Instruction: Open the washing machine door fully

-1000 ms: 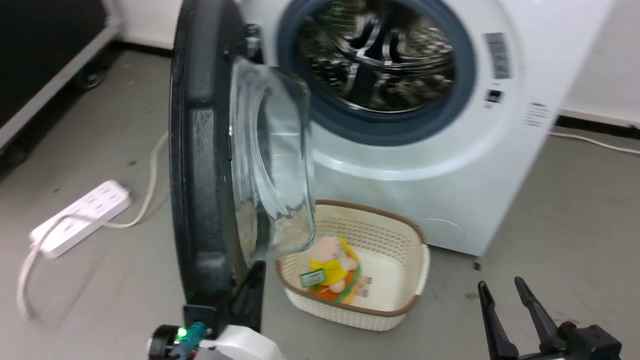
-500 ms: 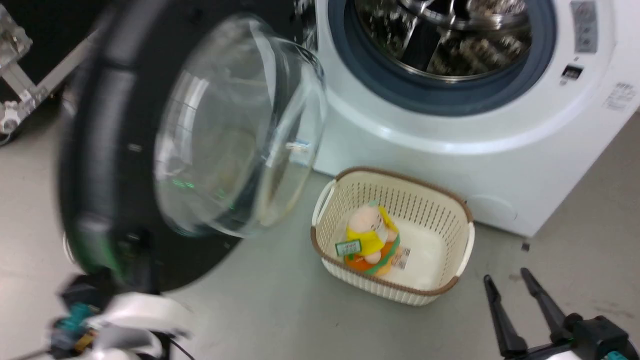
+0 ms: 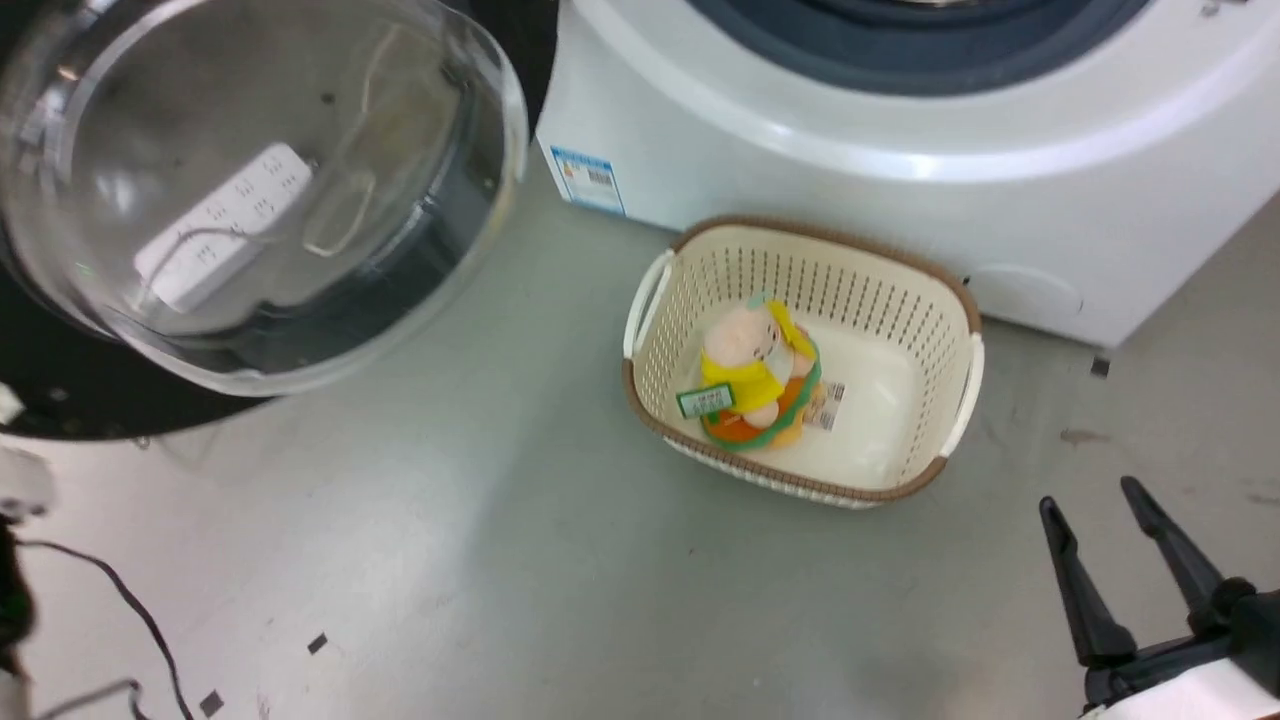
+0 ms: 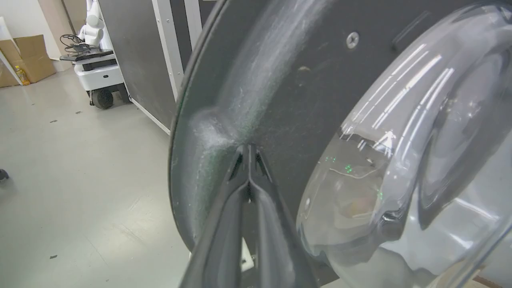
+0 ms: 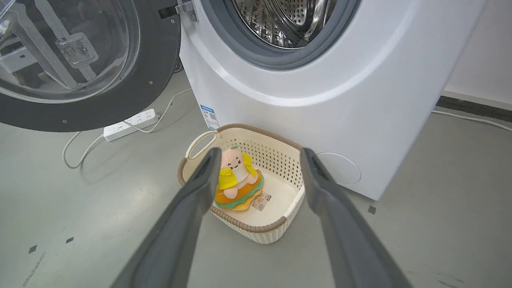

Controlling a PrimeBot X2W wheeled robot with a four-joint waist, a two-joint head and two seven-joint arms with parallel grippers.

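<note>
The washing machine door [image 5: 100,116] hangs swung far out to the left of the white washing machine [image 5: 320,100], its inner face and clear glass bowl [image 3: 260,190] turned toward me. The steel drum [image 5: 288,20] stands uncovered. In the left wrist view my left gripper [image 4: 249,149] is shut, its tips against the door's [image 4: 280,80] black inner face beside the glass bowl [image 4: 400,160]. My right gripper [image 3: 1088,497] hovers open over the floor at the lower right, holding nothing. In the right wrist view it [image 5: 261,154] points at the basket.
A cream basket [image 3: 950,410] with a plush toy [image 3: 750,370] sits on the floor just in front of the machine. A white power strip [image 5: 130,124] and its cord lie under the door. A black case [image 4: 136,60] and a wheeled robot base [image 4: 96,72] stand beyond the door.
The door has swung from edge-on to wide open on the left, with my shut left gripper following it. The head camera has turned and tilted down. The right gripper stays open.
</note>
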